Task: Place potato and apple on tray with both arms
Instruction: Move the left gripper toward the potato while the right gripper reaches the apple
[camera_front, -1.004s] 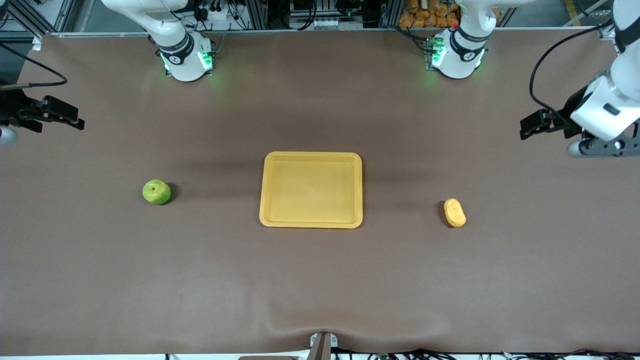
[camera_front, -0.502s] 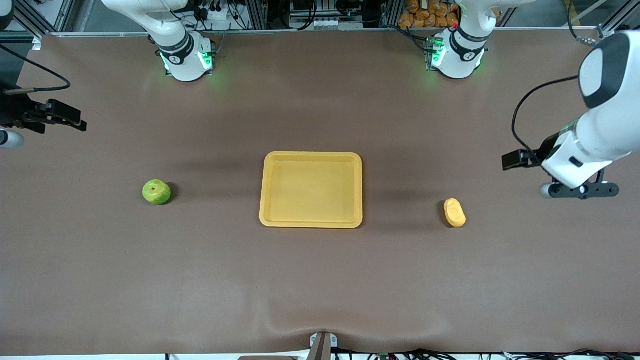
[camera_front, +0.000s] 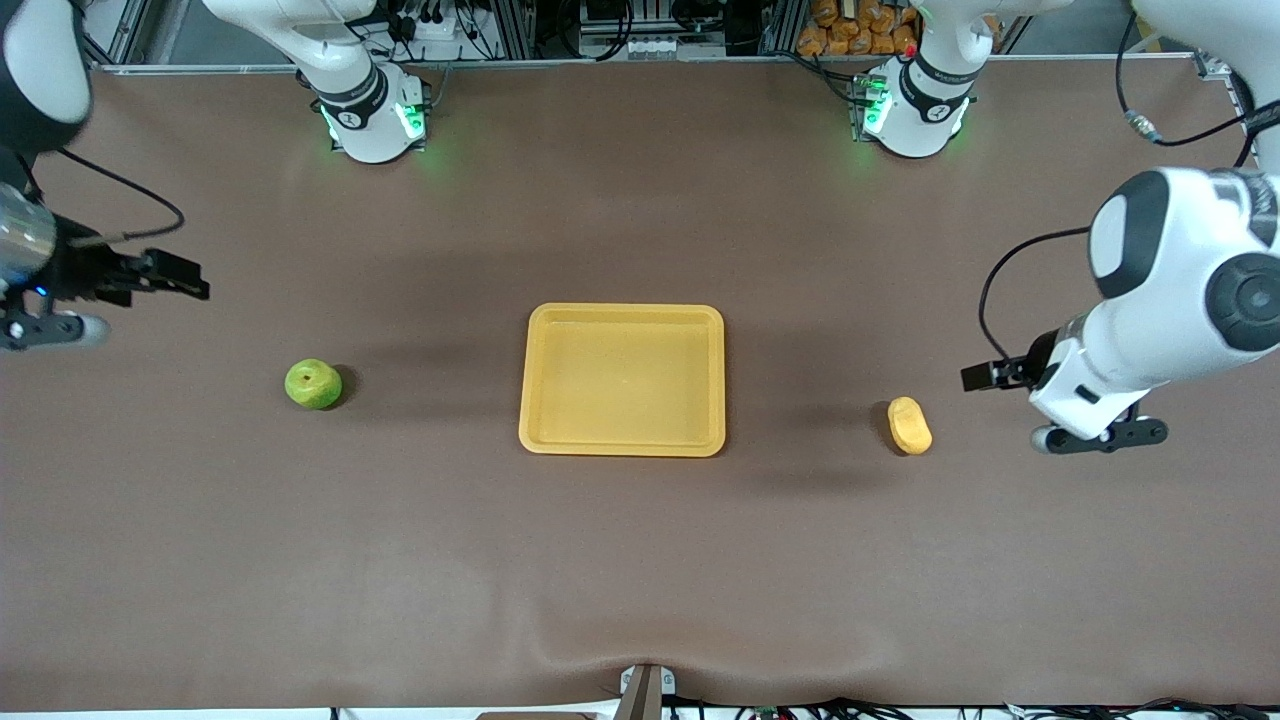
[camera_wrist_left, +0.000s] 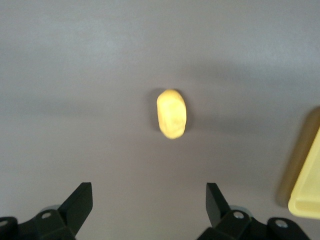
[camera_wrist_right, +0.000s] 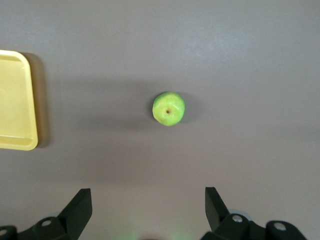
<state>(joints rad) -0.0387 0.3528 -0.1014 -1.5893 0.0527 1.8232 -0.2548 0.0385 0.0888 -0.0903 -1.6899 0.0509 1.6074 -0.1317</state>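
Observation:
The yellow tray (camera_front: 622, 312) lies empty at the table's middle. The green apple (camera_front: 313, 384) sits on the mat toward the right arm's end. The yellow-orange potato (camera_front: 909, 425) lies toward the left arm's end. My left gripper (camera_front: 982, 376) is open and empty, above the mat beside the potato, on the side away from the tray. Its wrist view shows the potato (camera_wrist_left: 171, 113) ahead of the open gripper (camera_wrist_left: 148, 195) and a tray corner (camera_wrist_left: 306, 192). My right gripper (camera_front: 180, 280) is open and empty, above the mat beside the apple. Its wrist view shows the apple (camera_wrist_right: 168, 108), the tray (camera_wrist_right: 17, 100) and the open gripper (camera_wrist_right: 148, 197).
The brown mat (camera_front: 640, 560) covers the whole table. The two arm bases (camera_front: 375, 115) (camera_front: 915, 110), lit green, stand along the edge farthest from the front camera. A small metal bracket (camera_front: 645, 688) sits at the nearest edge.
The left arm has swung down and inward toward the potato. The right arm has moved inward toward the apple. Apple, potato and tray have not moved.

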